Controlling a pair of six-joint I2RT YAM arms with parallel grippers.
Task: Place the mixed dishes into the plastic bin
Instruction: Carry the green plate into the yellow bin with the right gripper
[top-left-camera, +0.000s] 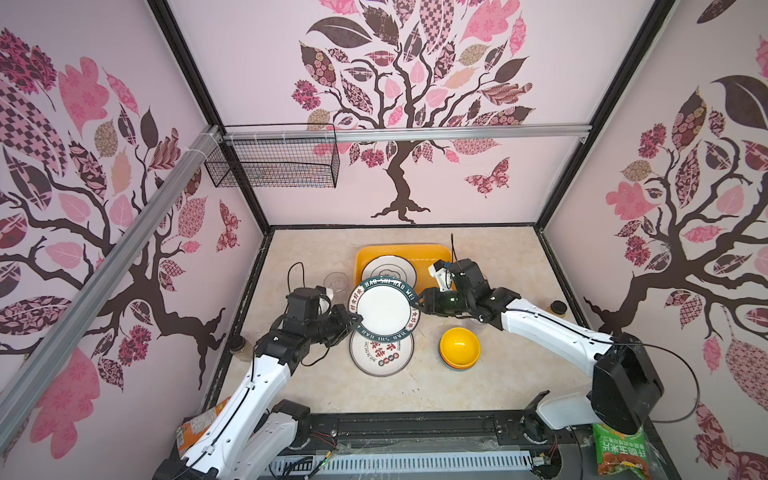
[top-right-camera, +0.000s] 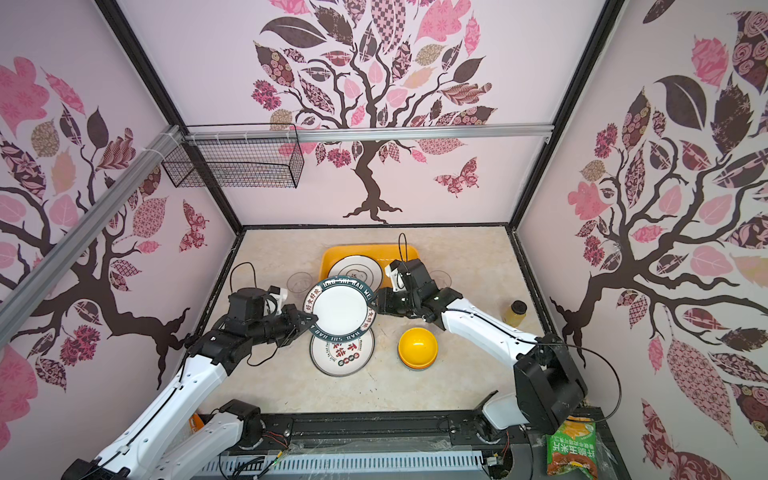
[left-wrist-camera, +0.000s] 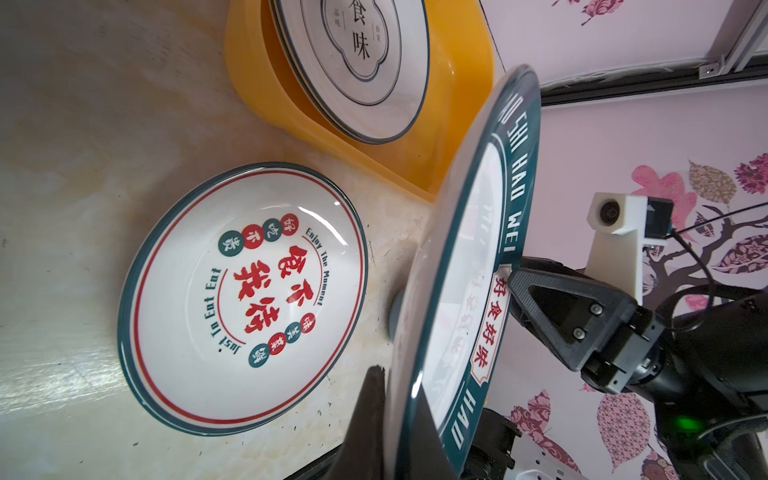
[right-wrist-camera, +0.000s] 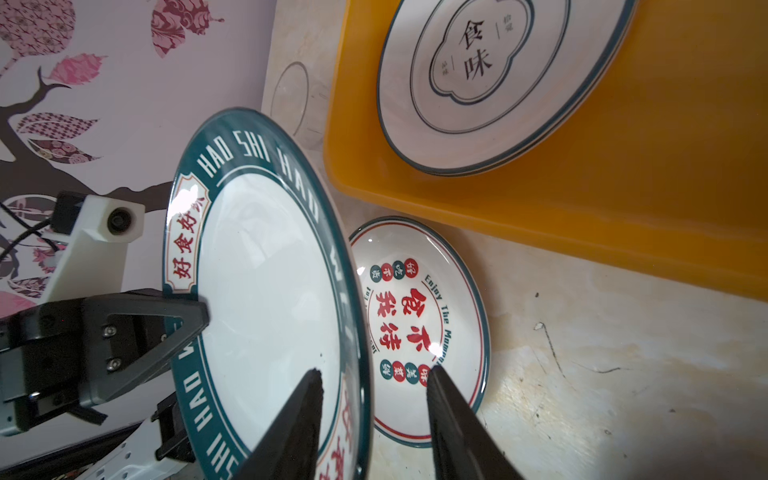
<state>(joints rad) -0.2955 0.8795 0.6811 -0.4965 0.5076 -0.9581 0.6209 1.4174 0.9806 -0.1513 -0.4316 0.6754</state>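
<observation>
A white plate with a wide green lettered rim (top-left-camera: 384, 309) (top-right-camera: 340, 309) hangs tilted above the table. My left gripper (top-left-camera: 358, 320) (left-wrist-camera: 399, 399) is shut on its near-left rim. My right gripper (top-left-camera: 417, 305) (right-wrist-camera: 374, 372) is open, its fingers straddling the opposite rim with a gap on one side. Under the held plate a plate with red characters (top-left-camera: 382, 357) (right-wrist-camera: 419, 324) lies on the table. The yellow-orange plastic bin (top-left-camera: 432, 255) (right-wrist-camera: 623, 187) sits behind and holds stacked white plates (top-left-camera: 388, 270) (left-wrist-camera: 361, 54). Stacked bowls, yellow on top (top-left-camera: 459, 347), stand on the right. A clear tumbler (top-left-camera: 336, 282) stands left of the bin.
An amber black-capped bottle (top-left-camera: 557, 308) stands by the right wall. Another bottle (top-left-camera: 239, 347) stands by the left wall. A green snack bag (top-left-camera: 619, 453) lies at the front right. A black wire basket (top-left-camera: 274, 162) hangs on the back rail.
</observation>
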